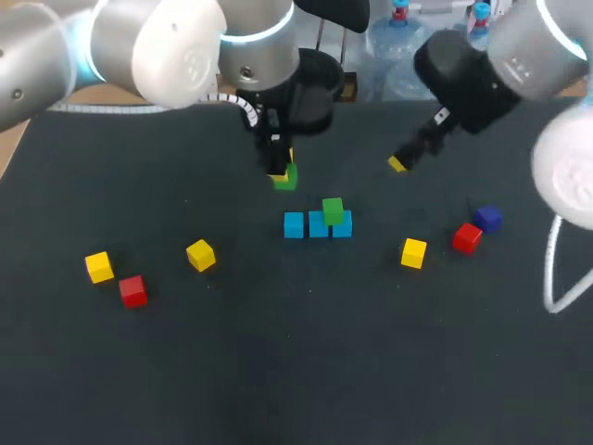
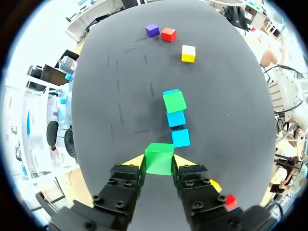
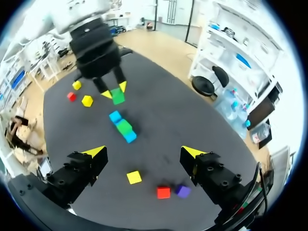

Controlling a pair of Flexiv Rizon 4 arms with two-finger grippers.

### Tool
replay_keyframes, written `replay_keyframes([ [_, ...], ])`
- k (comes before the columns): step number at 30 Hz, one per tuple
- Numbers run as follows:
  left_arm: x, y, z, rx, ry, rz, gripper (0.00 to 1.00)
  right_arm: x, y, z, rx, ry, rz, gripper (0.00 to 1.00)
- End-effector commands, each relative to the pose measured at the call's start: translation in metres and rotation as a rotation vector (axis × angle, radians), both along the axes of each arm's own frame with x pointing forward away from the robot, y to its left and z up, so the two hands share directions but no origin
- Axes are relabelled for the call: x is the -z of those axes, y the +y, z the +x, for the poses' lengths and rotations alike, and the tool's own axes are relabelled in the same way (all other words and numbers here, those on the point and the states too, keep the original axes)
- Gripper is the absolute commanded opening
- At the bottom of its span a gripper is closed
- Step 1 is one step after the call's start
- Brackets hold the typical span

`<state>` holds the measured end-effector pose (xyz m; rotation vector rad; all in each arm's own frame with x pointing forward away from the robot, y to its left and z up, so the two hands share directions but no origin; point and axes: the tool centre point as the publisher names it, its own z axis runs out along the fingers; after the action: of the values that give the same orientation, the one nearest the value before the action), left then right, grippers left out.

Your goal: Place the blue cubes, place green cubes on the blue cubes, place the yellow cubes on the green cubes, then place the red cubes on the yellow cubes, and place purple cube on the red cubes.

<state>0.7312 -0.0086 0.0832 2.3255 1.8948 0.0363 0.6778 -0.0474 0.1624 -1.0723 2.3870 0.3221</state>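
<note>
Green cube (image 2: pixel 159 158) inside left gripper (image 2: pixel 159 162), just behind the blue cubes (image 2: pixel 180 137)

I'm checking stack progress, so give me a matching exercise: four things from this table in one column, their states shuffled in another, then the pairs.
Things: 1 left jaws; 2 right jaws; 3 blue cubes; 4 purple cube.
States: A beside a red cube; B shut on a green cube; C open, empty; D another green cube on top.
Pairs: 1-B, 2-C, 3-D, 4-A.
</note>
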Motion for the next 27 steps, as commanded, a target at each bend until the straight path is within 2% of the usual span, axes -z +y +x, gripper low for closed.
replay_keyframes([
  [1,-0.001,-0.002,0.001,0.003,0.003,0.010,0.00,-0.013,-0.025,-0.019,0.084,-0.115,-0.028,1.00],
  [7,0.001,-0.004,0.001,0.008,0.008,0.013,0.00,-0.040,-0.042,-0.026,0.105,-0.163,-0.031,1.00],
  [11,0.001,-0.004,0.001,0.010,0.008,0.014,0.00,-0.047,-0.049,-0.036,0.122,-0.173,-0.040,1.00],
  [15,0.001,-0.005,0.000,0.010,0.009,0.014,0.00,-0.040,-0.053,-0.045,0.134,-0.150,-0.035,1.00],
  [19,0.001,-0.006,-0.001,0.009,0.008,0.020,0.00,-0.028,-0.045,-0.046,0.087,-0.132,0.039,1.00],
  [27,0.000,-0.011,-0.006,-0.014,0.034,0.034,0.00,-0.028,-0.045,-0.046,0.087,-0.132,0.039,1.00],
])
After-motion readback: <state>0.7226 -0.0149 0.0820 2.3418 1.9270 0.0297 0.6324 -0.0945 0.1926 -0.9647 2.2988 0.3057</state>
